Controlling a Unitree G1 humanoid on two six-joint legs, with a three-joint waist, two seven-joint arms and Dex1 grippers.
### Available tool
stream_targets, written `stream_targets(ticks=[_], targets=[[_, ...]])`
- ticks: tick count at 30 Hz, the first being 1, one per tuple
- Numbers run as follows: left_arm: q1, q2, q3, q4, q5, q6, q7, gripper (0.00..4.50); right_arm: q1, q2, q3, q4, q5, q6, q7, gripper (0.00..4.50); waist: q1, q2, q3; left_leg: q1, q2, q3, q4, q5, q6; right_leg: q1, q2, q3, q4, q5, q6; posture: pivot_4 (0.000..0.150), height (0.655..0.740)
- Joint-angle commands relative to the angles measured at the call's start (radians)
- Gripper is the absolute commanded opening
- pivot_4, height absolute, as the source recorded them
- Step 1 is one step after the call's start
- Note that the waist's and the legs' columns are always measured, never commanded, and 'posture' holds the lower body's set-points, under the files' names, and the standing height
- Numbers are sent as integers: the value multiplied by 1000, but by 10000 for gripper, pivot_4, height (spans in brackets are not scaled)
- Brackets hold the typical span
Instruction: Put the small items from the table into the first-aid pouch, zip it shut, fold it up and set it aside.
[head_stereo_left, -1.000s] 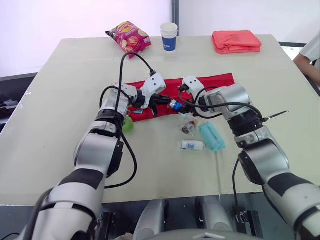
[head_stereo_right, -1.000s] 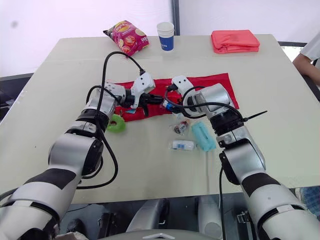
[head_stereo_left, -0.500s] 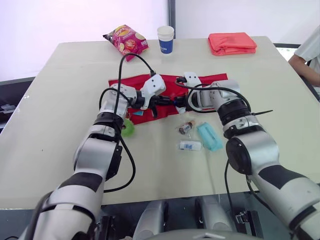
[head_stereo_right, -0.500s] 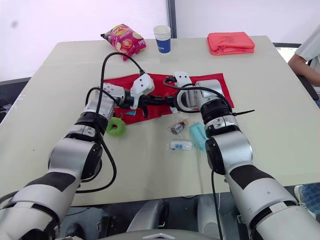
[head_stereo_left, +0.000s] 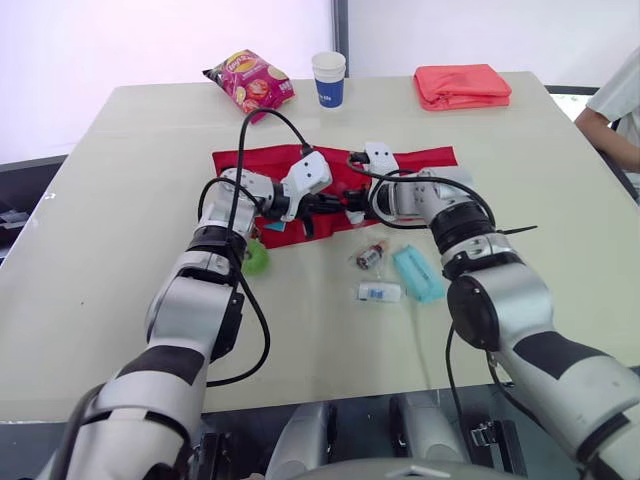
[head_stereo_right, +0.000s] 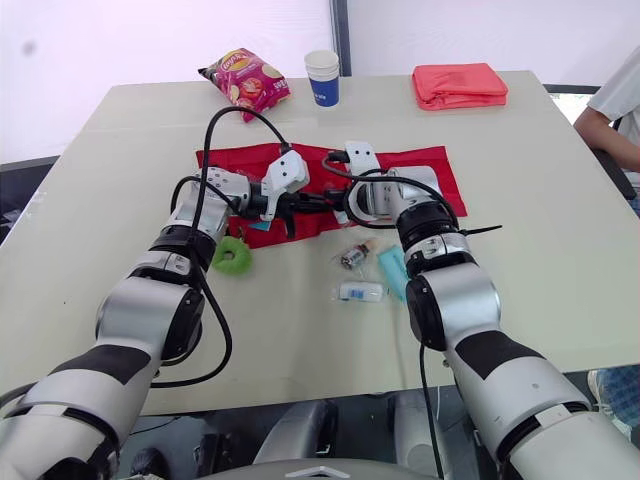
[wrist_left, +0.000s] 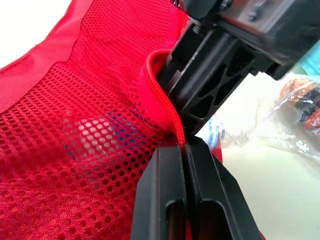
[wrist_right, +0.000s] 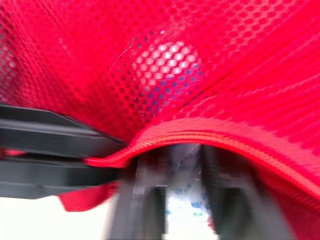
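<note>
- The table (head_stereo_left: 120, 200) is a pale, wide top that bears everything else.
- A person (head_stereo_left: 622, 110) shows partly at its far right edge, in a pale sleeve.
- The first-aid pouch (head_stereo_left: 425, 160) lies opened out flat in the middle of the table. It is red, and its near side is a mesh pocket (wrist_left: 75, 115).
- A folded cloth (head_stereo_left: 463, 85), coral red, lies at the far right, well apart from the pouch.
- A crisp bag (head_stereo_left: 250, 80) lies at the far left.
- The left gripper (wrist_left: 184, 147) is over the near middle of the pouch. Its jaws are pressed together on the corded rim of the mesh pocket and lift it off the layer beneath.
- The right gripper (wrist_right: 182, 165) meets it from the right, tip to tip. It sits under the raised rim, with a finger on either side of a small white item (wrist_right: 182, 192) with blue print.
- A paper cup (head_stereo_left: 329, 78), white over blue, stands upright just right of the crisp bag.
- A teal pack (head_stereo_left: 420, 273) lies on the bare table nearer than the pouch, beside the right forearm.
- A green roll (head_stereo_right: 235, 257) lies near the pouch's near left corner, by the left arm.
- A clear packet (head_stereo_left: 372, 255) with something dark inside lies just left of the teal pack.
- A white tube (head_stereo_left: 380, 292) lies on its side, just nearer than the packet.
- A pale object (wrist_right: 162, 62) with blue marks shows through the mesh, inside the pocket.
</note>
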Motion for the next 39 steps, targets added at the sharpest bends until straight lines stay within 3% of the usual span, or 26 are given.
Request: stream_targets(ticks=[1,5,10,14,22,27,29,34,38,39], targets=[[-25,27,2,46,18,31,49,0,67,-48,141,-259,18,63,161,19032,-7,0,0,0,0,0,-1,0,0,0,0,1,0,0,0,1500,7400],[-34,16,7,58,11,42,71,0,165,-134,256,-525,21,107,239,19032,-10,0,0,-1,-2,-3,-1,0,0,-3,0,2,0,0,0,1500,7400],[-34,14,4,51,9,45,67,0,223,-178,294,-656,24,141,245,19032,-6,0,0,0,-2,-4,-1,0,0,-3,0,2,0,0,0,1500,7400],[-38,12,5,46,6,49,65,0,219,-161,264,-605,25,138,217,19032,-4,0,0,0,-2,-4,-1,0,0,-3,0,2,0,0,0,1500,7400],[-36,6,12,23,-8,60,51,0,158,-43,189,-301,-28,-3,57,19032,-4,0,0,0,-2,-3,-1,0,0,-3,0,3,0,0,0,1500,7400],[-33,8,15,13,-12,66,51,0,118,21,149,-162,-55,-115,-38,5362,-5,0,0,0,-2,-3,-1,0,0,-3,0,3,0,0,0,1500,7400],[-32,9,15,9,-13,68,50,0,109,31,142,-138,-59,-134,-49,3662,-5,0,0,0,-2,-3,-1,0,0,-3,0,3,0,0,0,1500,7400],[-28,6,22,-6,-26,73,37,0,77,103,97,-48,-62,-267,-129,3658,-6,0,0,0,-2,-3,-1,0,0,-3,0,4,0,0,0,1500,7400],[-26,5,21,-5,-24,72,46,0,80,143,117,-11,-66,-328,-82,3649,-8,0,0,0,-2,-3,-1,0,0,-3,0,4,0,0,0,1500,7400],[-27,7,21,0,-20,70,57,0,89,143,120,-23,-66,-320,-73,13673,-8,0,0,0,-2,-3,-1,0,0,-3,0,4,0,0,0,1500,7400]])
